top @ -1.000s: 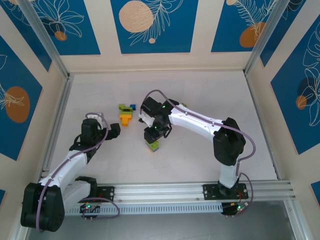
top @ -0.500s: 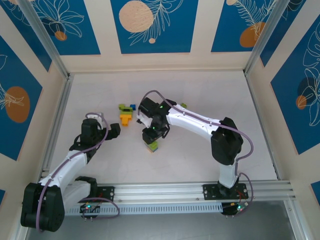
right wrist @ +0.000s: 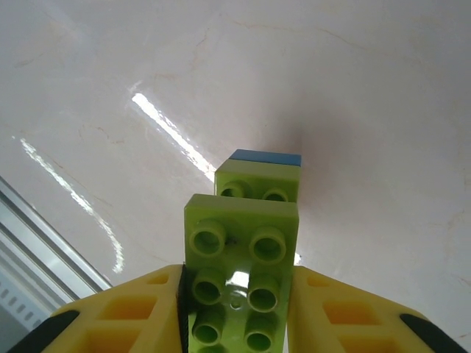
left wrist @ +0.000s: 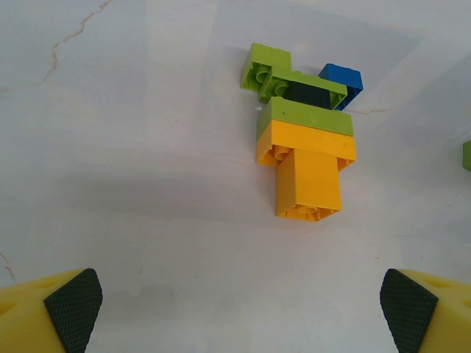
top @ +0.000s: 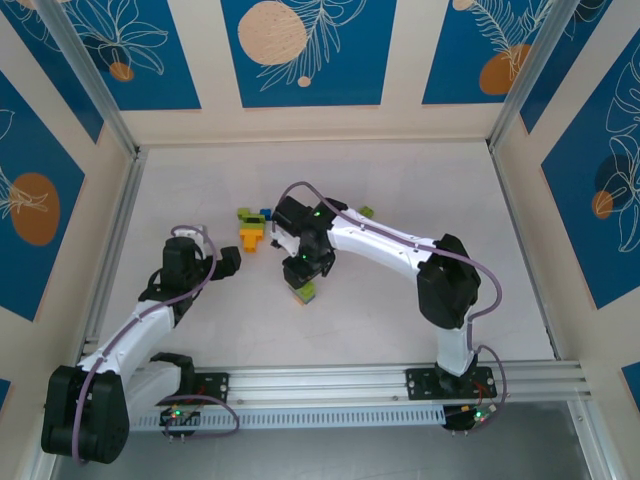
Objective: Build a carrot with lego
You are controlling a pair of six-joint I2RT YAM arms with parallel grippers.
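Note:
A partly built lego stack (left wrist: 305, 151) lies flat on the white table (left wrist: 132, 147): lime, black and blue bricks at its far end, then a lime brick, then two orange ones. In the top view this stack (top: 252, 228) lies between the arms. My left gripper (left wrist: 239, 309) stands wide open just short of the orange end, with nothing between its fingers; seen from above, the left gripper (top: 226, 262) is left of the stack. My right gripper (right wrist: 239, 312) is shut on a long lime brick (right wrist: 239, 272). A small lime brick (right wrist: 259, 182) on a blue one (right wrist: 266, 157) sits at the long brick's far end.
One loose lime brick (top: 367, 212) lies behind the right forearm. From above, the right gripper (top: 303, 272) holds its lime brick (top: 306, 292) low over the table's middle. Patterned walls enclose the table, and a metal rail (top: 400, 380) runs along its near edge.
The right arm has edged slightly left toward the stack, carrying its lime brick. The left arm has not moved.

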